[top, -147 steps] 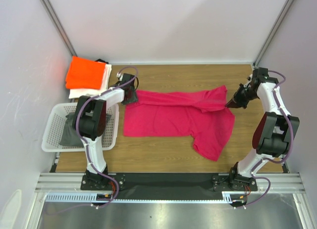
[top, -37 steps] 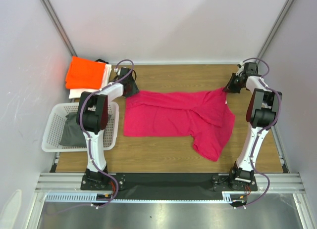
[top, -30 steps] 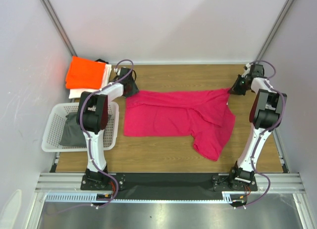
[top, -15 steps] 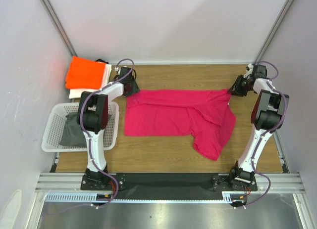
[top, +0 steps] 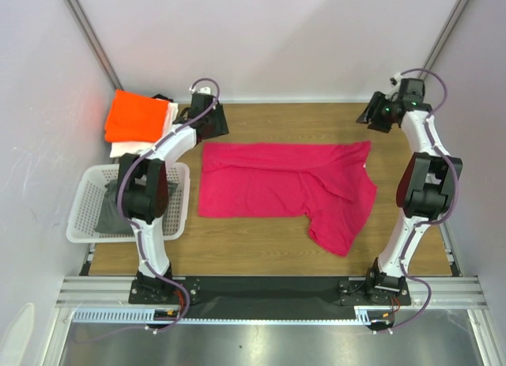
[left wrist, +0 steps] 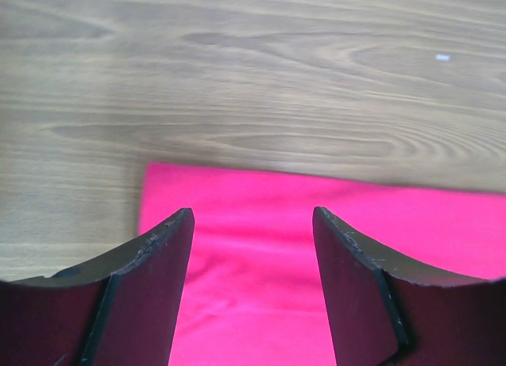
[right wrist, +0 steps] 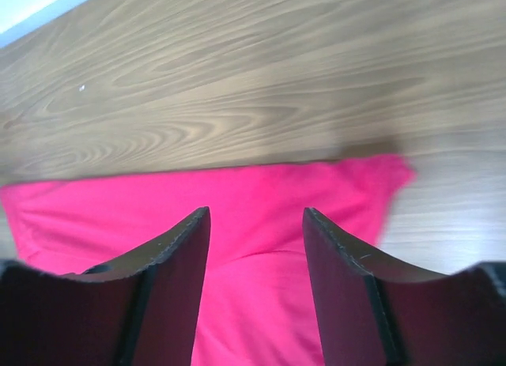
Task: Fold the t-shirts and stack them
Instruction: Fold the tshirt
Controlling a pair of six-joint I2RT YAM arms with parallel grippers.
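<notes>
The top camera looks down on the whole table from behind the arms. Both wrist cameras look down closely at the far edge of the pink t-shirt, apparently at opposite corners, which the top view also shows.

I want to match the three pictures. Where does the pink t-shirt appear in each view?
Top external: pink t-shirt spread at the middle of the wooden table.
Left wrist: lower half, one corner at the left.
Right wrist: lower half, one corner at the right.
Shared landmark: its straight edge against the wood.
</notes>
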